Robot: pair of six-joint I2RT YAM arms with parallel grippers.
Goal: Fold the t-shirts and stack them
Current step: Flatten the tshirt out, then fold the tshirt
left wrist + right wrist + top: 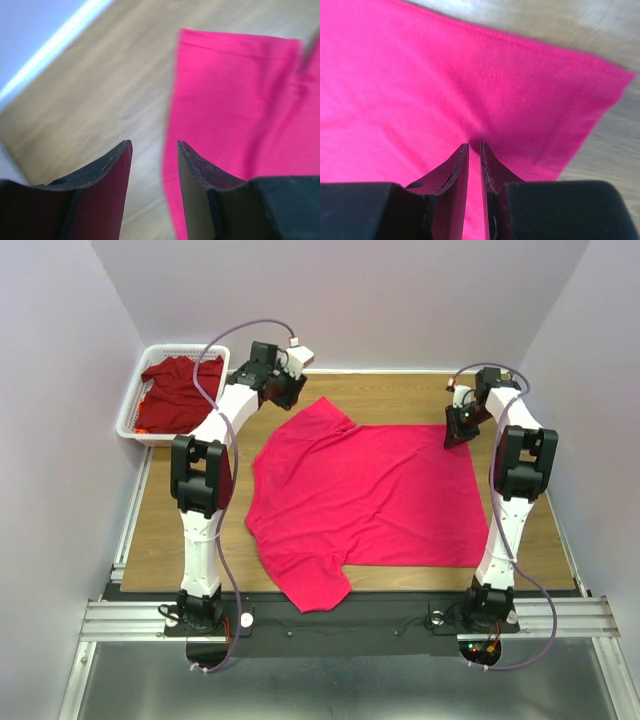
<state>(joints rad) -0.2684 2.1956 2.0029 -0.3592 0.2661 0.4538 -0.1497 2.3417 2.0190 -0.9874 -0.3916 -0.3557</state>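
Pinkish-red cloth covers most of the wooden counter (160, 530): the pinkish-red t-shirt (370, 495) lies spread flat to the right of the white mesh basket (135, 390) and nearer the arm bases than it. Its neck end points toward the basket side and its hem lies away from it. The maroon t-shirt (175, 390) sits bunched inside the basket, not yet folded. The right arm (515, 465) reaches to the hem corner well apart from the basket. There the right jaws are nearly closed, and creases in the cloth running to their tips suggest they are pinching the shirt just inside that corner. The left arm (200, 480) hangs just to the right of the basket, near the far sleeve (325, 415). The left jaws stand partly open with nothing between them; bare wood shows through the gap, and the shirt's edge lies beside one finger. The step looks like securing the far edge for a lengthwise fold. To do it well, the left jaws should probably shift off the wood and over the cloth at the shoulder, then close on one layer only. Both ends should then rise together, keeping the far edge taut and level. A lopsided lift risks dragging the shirt or twisting the fold line.
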